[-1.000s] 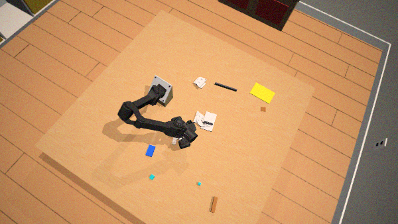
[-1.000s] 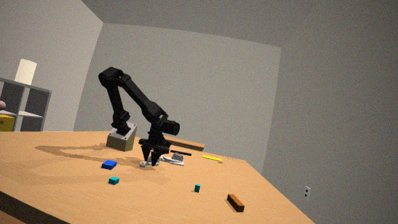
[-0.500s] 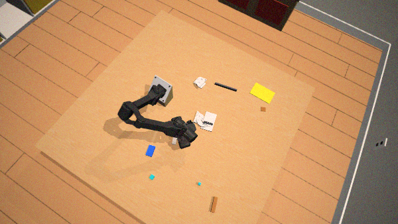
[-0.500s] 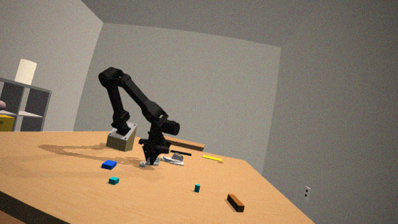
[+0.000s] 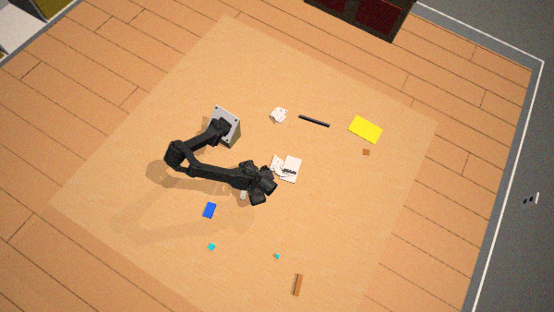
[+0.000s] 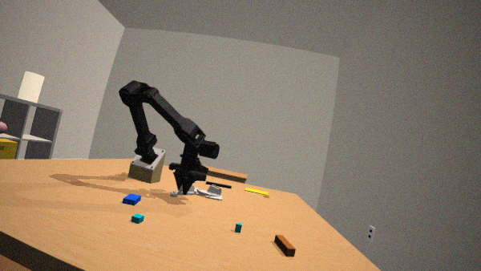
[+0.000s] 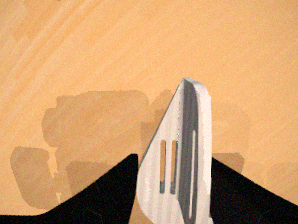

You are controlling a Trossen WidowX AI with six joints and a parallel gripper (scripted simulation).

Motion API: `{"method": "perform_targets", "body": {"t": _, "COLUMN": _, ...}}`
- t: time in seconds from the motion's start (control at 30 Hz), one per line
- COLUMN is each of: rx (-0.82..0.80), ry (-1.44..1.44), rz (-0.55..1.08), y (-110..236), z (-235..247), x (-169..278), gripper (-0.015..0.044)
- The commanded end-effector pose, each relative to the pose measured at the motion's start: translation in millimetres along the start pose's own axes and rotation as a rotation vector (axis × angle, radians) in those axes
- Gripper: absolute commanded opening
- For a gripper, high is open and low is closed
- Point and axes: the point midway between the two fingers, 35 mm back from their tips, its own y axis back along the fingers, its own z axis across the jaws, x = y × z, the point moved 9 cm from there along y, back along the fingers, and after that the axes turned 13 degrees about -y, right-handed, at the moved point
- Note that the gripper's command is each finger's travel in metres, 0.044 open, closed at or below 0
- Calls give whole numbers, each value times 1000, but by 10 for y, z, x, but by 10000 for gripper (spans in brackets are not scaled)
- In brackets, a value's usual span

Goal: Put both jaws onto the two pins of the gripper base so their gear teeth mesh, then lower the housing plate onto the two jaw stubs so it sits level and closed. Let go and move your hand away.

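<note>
A white jaw (image 5: 243, 196) (image 6: 173, 194) (image 7: 156, 175) with long slots lies low at the table top, pointed end away from the wrist camera. My gripper (image 6: 185, 192) (image 7: 169, 161) is shut on it, one black finger at each side; the top camera sees the fingertips hidden under the arm. Beside the hand is a white flat assembly (image 5: 292, 162) (image 6: 216, 198) with dark markings; a curved white piece (image 5: 276, 163) is at its left side. Whether that piece is the other jaw on a pin, I cannot tell. A separate white plate (image 5: 278, 114) with small dark spots lies farther back.
A blue block (image 5: 210, 210) (image 6: 131, 199), two teal blocks (image 5: 211, 246) (image 6: 238, 228) and a brown bar (image 5: 297, 284) (image 6: 284, 245) lie on the near side. A black rod (image 5: 314, 121) (image 6: 218, 184), a yellow sheet (image 5: 365, 129) (image 6: 256, 192) and a small brown piece (image 5: 366, 151) lie farther off.
</note>
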Motion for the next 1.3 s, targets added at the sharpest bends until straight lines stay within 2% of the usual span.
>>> {"method": "perform_targets", "body": {"t": 0.0, "rx": 4, "ry": -5, "rz": -6, "y": 125, "z": -12, "x": -8, "gripper": 134}}
{"method": "perform_targets", "body": {"t": 0.5, "rx": 6, "ry": -3, "rz": -5, "y": 580, "z": 2, "x": 20, "gripper": 134}}
{"method": "perform_targets", "body": {"t": 0.67, "rx": 6, "ry": -9, "rz": -5, "y": 587, "z": 8, "x": 2, "gripper": 134}}
{"method": "perform_targets", "body": {"t": 1.27, "rx": -10, "ry": -190, "rz": -24, "y": 627, "z": 229, "x": -497, "gripper": 134}}
